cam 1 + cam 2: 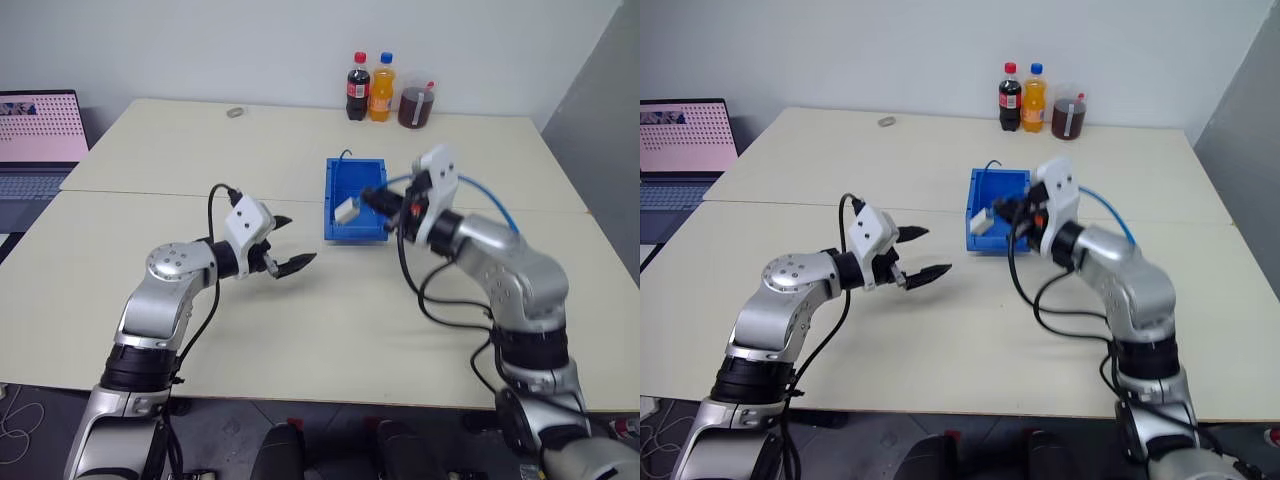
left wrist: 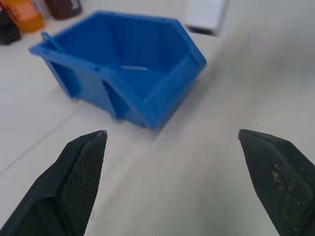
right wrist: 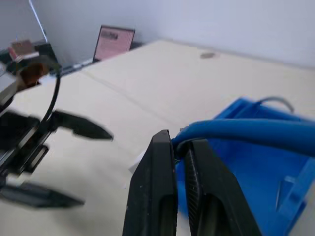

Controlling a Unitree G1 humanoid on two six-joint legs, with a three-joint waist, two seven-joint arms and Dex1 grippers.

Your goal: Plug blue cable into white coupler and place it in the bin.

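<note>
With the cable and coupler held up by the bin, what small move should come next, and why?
Probably ease the right tool forward and down: it is shut on the cable, and the coupler hangs above the bin, near its front lip, not yet inside.

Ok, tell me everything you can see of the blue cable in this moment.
The blue cable is thin, light blue and flexible, apparently plastic-sheathed. One end is pinched between the shut fingers of the right gripper, with the white coupler at that end, hanging over the bin. From the grip it arcs back in a loop over the right forearm, clear of the table. Its far end is hidden behind the arm. The left gripper is open and apart from it.
</note>
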